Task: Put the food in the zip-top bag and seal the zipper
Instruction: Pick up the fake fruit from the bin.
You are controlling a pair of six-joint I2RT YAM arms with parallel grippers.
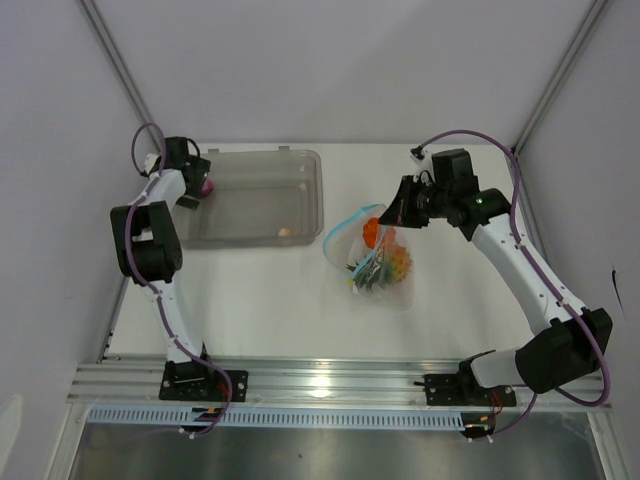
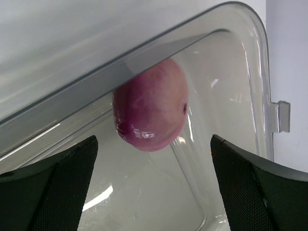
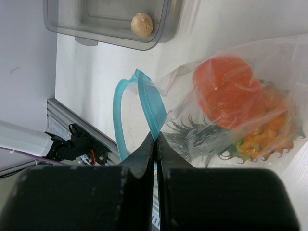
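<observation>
bag [image 3: 288,55] — orange [image 3: 226,91], pineapple [image 3: 262,139] | tray [image 1: 318,190] — onion [image 2: 151,108], bulb [image 3: 142,24] | right gripper [image 3: 155,140] pinching zipper [image 3: 150,106]

Before me, the white table [image 1: 270,300] carried a grey translucent tray [image 1: 300,170] toward its far left, and the clear zip-top bag [image 1: 400,290] lay near its middle.

In the top view, the tray [image 1: 262,153] is seen at the upper left, and the bag [image 1: 396,290] in the middle, to its right. The onion [image 1: 208,186] is found at the tray's left end, the small bulb [image 1: 286,232] inside near its lower right corner. The orange [image 1: 372,232] and the pineapple [image 1: 393,264] are kept in the bag, the orange higher up.
</observation>
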